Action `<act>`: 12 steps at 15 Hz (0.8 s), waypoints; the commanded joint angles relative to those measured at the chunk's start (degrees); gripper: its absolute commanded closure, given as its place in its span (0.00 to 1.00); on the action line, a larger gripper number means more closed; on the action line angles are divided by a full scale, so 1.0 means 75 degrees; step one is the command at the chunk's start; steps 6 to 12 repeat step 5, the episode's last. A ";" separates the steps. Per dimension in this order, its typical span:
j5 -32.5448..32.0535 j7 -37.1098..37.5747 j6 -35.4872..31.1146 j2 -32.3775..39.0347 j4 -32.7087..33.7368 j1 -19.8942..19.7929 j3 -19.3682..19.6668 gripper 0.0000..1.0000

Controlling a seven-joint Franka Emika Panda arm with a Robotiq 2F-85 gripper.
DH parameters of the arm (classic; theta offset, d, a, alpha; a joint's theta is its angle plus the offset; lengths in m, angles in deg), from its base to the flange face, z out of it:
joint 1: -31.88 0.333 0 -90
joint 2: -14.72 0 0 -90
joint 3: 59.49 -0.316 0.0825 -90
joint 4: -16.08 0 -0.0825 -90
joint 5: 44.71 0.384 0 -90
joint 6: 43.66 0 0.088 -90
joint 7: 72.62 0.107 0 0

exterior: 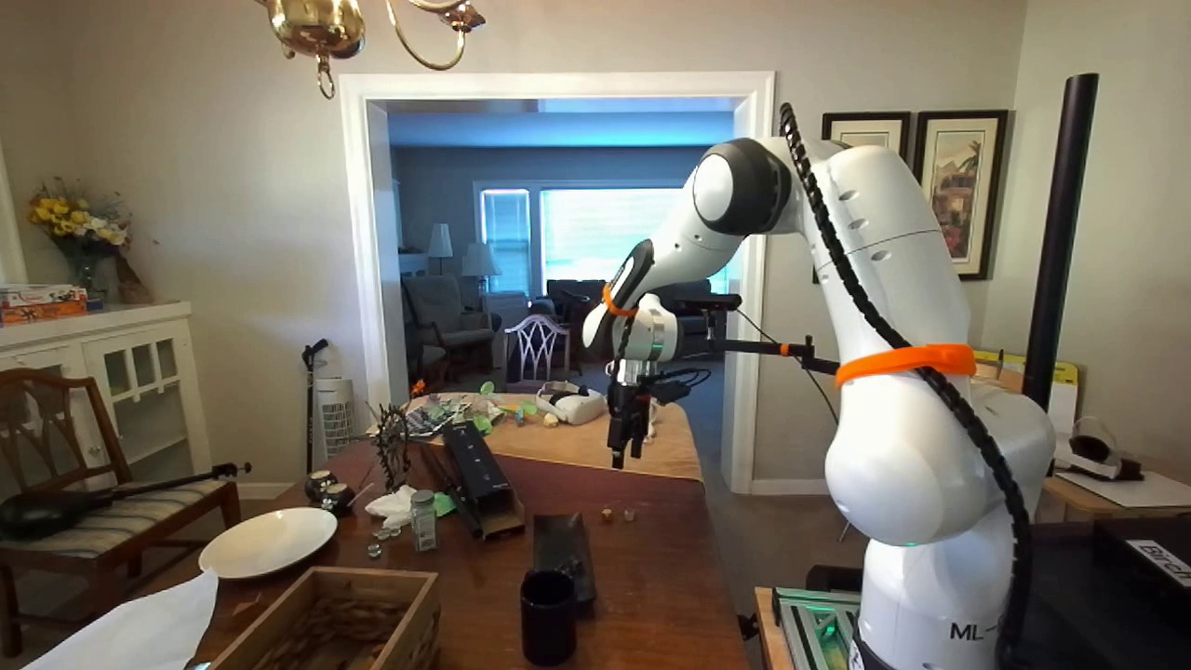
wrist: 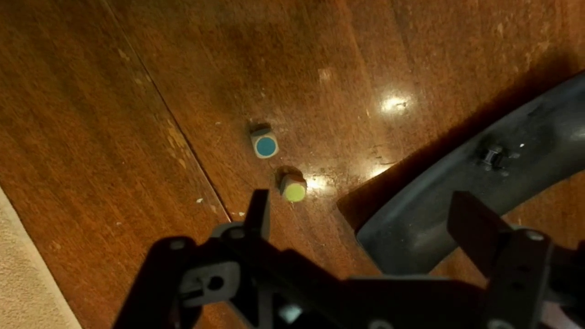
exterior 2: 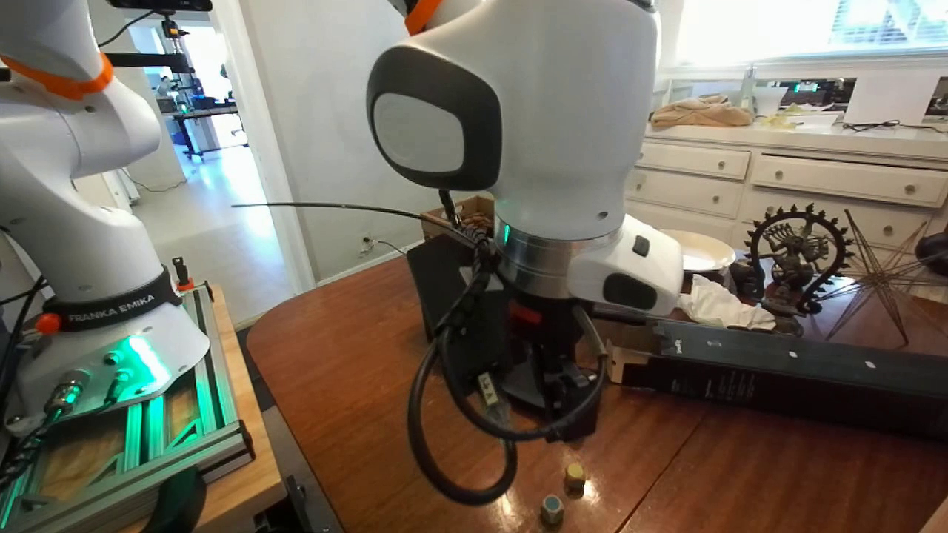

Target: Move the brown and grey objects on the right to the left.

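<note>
**Sideways first, and only then down**

The gripper [wrist: 358, 201] hangs above the table [wrist: 96, 183] with its two fingers [wrist: 259, 212] standing wide apart; nothing is clamped between them. The things of the task are, in my judgement, two small blocks on the wood below: the brown block [wrist: 294, 188], which has a yellow face, and the grey block [wrist: 265, 144], which has a blue face. They are near to each other, but not touching.

The relation which matters most is this: in the wrist view, neither block appears inside the gap. The brown block shows just past the tip of the finger at the left of that view, and the grey block lies farther out, on the same side. The opposite finger appears in front of the dark tray [wrist: 457, 176].

In an exterior view, the brown block [exterior: 607, 515] and the grey block [exterior: 630, 515] show lower than the fingertips, so a descent also seems needed. The exact offset I cannot tell.

Each block looks nearly cubic, without a clear long axis. I would therefore shift the gap over the brown block, the nearer one, and keep the grey block outside, because a finger could push it while going down.
</note>
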 commanded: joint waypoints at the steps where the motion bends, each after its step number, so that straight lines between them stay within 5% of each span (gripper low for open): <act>1: 0.0424 -0.0581 0.0087 -0.0175 -0.0164 -0.0034 -0.0036 0.00; 12: 0.0389 -0.0593 0.0035 -0.0015 0.0027 0.0105 0.0104 0.00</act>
